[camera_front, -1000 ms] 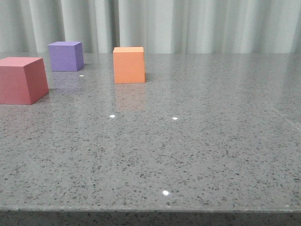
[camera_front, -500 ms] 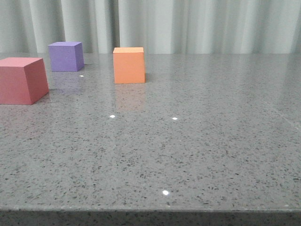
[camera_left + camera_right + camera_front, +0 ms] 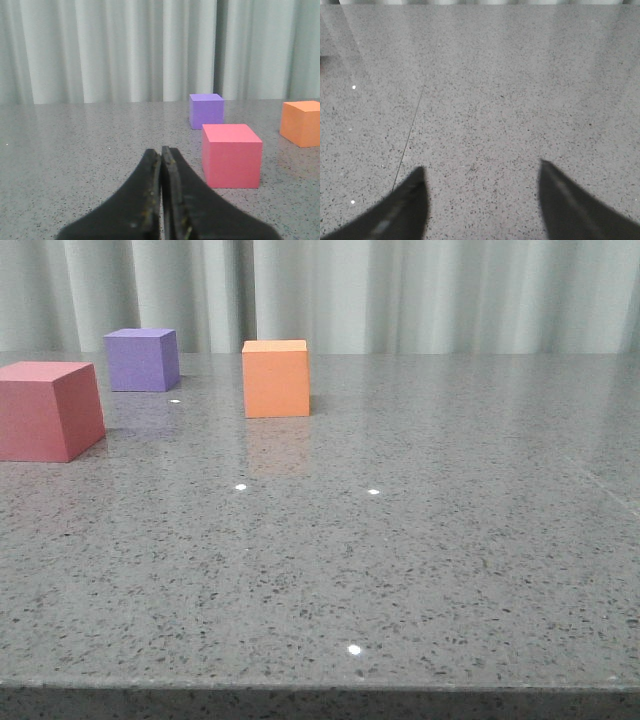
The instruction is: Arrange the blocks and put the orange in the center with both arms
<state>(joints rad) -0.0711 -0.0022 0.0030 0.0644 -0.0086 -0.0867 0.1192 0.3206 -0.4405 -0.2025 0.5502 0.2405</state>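
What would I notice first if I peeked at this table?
Three bright cubes on the gray table: a pinkish-red cube nearest at the left edge, a purple cube farther back, and an orange cube to its right. The left end effector points toward them, shut and empty.

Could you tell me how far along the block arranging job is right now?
Nothing looks done: the red cube, purple cube and orange cube stand apart, unaligned. Nothing is in hand; the left gripper is shut and empty, the right gripper open over bare table. All arranging remains.
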